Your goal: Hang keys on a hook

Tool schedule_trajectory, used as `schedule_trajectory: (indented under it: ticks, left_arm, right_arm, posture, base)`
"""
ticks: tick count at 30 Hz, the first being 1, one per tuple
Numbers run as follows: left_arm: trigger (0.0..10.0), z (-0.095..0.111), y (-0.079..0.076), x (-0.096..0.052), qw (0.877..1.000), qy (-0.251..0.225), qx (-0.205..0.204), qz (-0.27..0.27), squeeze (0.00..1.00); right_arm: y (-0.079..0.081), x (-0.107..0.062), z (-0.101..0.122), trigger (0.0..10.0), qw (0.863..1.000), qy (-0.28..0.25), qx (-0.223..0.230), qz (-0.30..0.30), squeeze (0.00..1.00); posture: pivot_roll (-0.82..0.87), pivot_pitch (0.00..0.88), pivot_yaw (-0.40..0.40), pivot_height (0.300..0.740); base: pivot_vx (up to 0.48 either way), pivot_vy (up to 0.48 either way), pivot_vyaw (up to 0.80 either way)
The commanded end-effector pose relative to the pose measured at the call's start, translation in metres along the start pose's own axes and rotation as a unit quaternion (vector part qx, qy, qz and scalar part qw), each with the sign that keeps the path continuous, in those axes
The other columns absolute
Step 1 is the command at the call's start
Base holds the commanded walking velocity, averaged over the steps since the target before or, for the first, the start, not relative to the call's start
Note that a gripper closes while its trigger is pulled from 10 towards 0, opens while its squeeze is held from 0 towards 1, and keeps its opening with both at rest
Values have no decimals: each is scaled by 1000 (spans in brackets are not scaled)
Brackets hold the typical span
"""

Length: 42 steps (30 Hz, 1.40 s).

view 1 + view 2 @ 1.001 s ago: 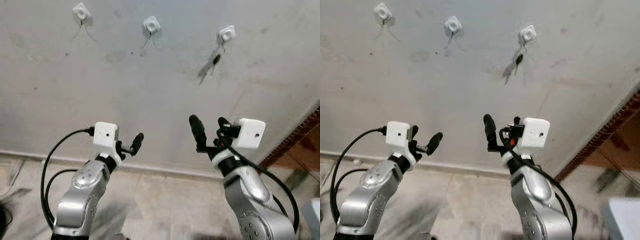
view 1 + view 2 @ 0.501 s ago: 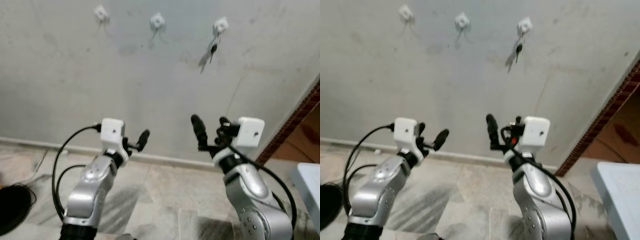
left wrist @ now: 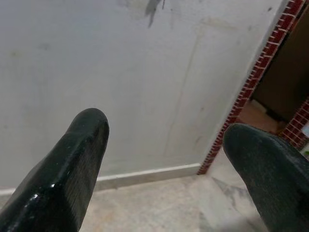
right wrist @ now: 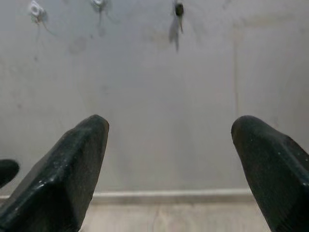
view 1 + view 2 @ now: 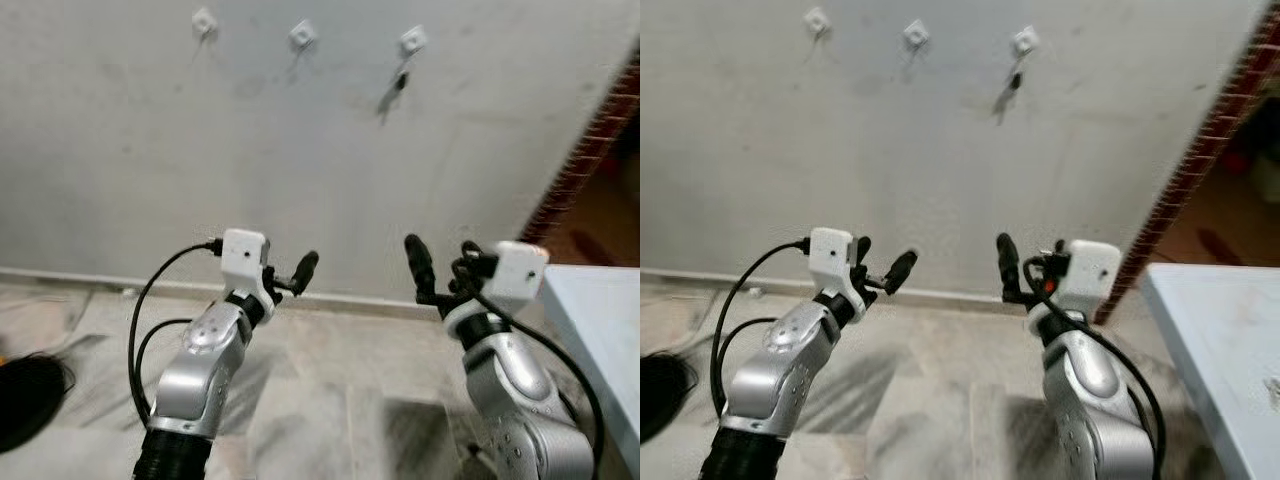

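Keys (image 5: 401, 82) hang dark from the rightmost of three white wall hooks (image 5: 412, 41), but another set still lies on the table; the sensible step is turning right to fetch it. Both arms are raised well below them: left tool (image 5: 285, 285) and right tool (image 5: 440, 275) each stand spread and empty, far from the keys.

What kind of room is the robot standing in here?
Probably a hallway or entry area of a home: a bare plastered wall carries three small white hooks, keys hang from the right-hand one, and a brick-edged doorway opens alongside.
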<state>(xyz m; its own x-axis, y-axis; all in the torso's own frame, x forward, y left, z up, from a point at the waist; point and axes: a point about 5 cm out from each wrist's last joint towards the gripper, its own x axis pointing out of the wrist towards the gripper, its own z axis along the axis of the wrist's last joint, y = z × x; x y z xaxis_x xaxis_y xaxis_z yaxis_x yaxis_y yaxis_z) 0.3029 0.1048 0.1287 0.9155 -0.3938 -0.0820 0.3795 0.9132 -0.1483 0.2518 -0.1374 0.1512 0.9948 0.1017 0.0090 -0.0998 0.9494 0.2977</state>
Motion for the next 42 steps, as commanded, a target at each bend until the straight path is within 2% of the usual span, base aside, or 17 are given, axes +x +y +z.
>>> schedule_trajectory:
  ticks: [1, 4, 10, 12, 20, 22, 23, 25, 27, 32, 36, 39, 41, 42]
  left_arm:
    - [10000, 1, -2, 0, 1000, -6, 0, 4, 0]
    - [10000, -1, -8, -1, 1000, -7, -7, -2, 0]
    - [10000, -4, -7, -3, 1000, -10, -22, 6, 0]
    - [10000, 0, -5, -5, 1000, -18, -20, 2, 0]
    - [10000, 7, -1, -9, 999, -32, -27, 9, 0]
    - [10000, 10, 0, -6, 998, -28, -58, 23, 0]
    - [10000, 10, 0, -6, 998, -28, -58, 23, 0]
    - [10000, 10, -4, -5, 999, -23, -47, 10, 0]
    - [10000, 11, -4, -7, 999, -22, -45, 7, 0]
    - [10000, 7, 6, -8, 999, -9, -41, 15, 0]
    - [10000, 7, 6, -3, 999, -6, -43, 17, 0]
    - [10000, 8, 2, 2, 999, -10, -43, 12, 0]
    - [10000, 9, -2, 6, 999, -11, -46, 10, 0]
    - [10000, 9, -2, 6, 999, -11, -46, 10, 0]
  right_arm:
    - [-1, 0, 5, 10000, 1000, -8, -7, 1, 0]
    - [-3, -3, 8, 10000, 1000, -10, -11, -4, 0]
    - [-5, -2, 9, 10000, 1000, -6, -16, 0, 0]
    - [2, 2, 10, 10000, 999, -4, -26, 19, 0]
    - [8, 6, 6, 10000, 999, 1, -22, 27, 0]
    - [10, 6, 11, 10000, 999, -6, -32, 32, 0]
    - [10, 6, 11, 10000, 999, -6, -32, 32, 0]
    - [1, 4, 11, 10000, 999, -3, -31, 15, 0]
    - [-1, 2, 11, 10000, 999, -2, -30, 10, 0]
    - [5, 0, 11, 10000, 1000, -5, -29, 5, 0]
    - [6, -1, 13, 10000, 999, -9, -35, -1, 0]
    - [1, -4, 13, 10000, 999, -9, -39, -14, 0]
    - [-13, -4, 13, 10000, 997, -4, -53, -57, 0]
    - [-13, -4, 13, 10000, 997, -4, -53, -57, 0]
  posture:
    - [47, 0, -67, 740]
    - [35, 0, -79, 740]
    - [49, 0, -106, 740]
    - [71, 0, -112, 740]
    - [81, 0, -113, 740]
    - [73, 0, -110, 740]
    - [73, 0, -110, 740]
    - [72, 0, -103, 740]
    - [69, 0, -99, 740]
    - [33, 0, -80, 740]
    - [19, 0, -78, 740]
    - [13, 0, -78, 740]
    - [-1, 0, -73, 740]
    - [-1, 0, -73, 740]
  base:
    - [-274, 0, 0]
    - [-180, 0, 0]
    - [0, 0, 0]
    - [0, 0, -691]
    - [0, 0, -788]
    - [0, 0, -788]
    - [0, 0, -788]
    - [0, 0, -788]
    - [0, 0, -788]
    - [0, 0, -788]
    - [0, 0, -788]
    - [0, 0, -788]
    - [0, 0, -788]
    - [0, 0, -788]
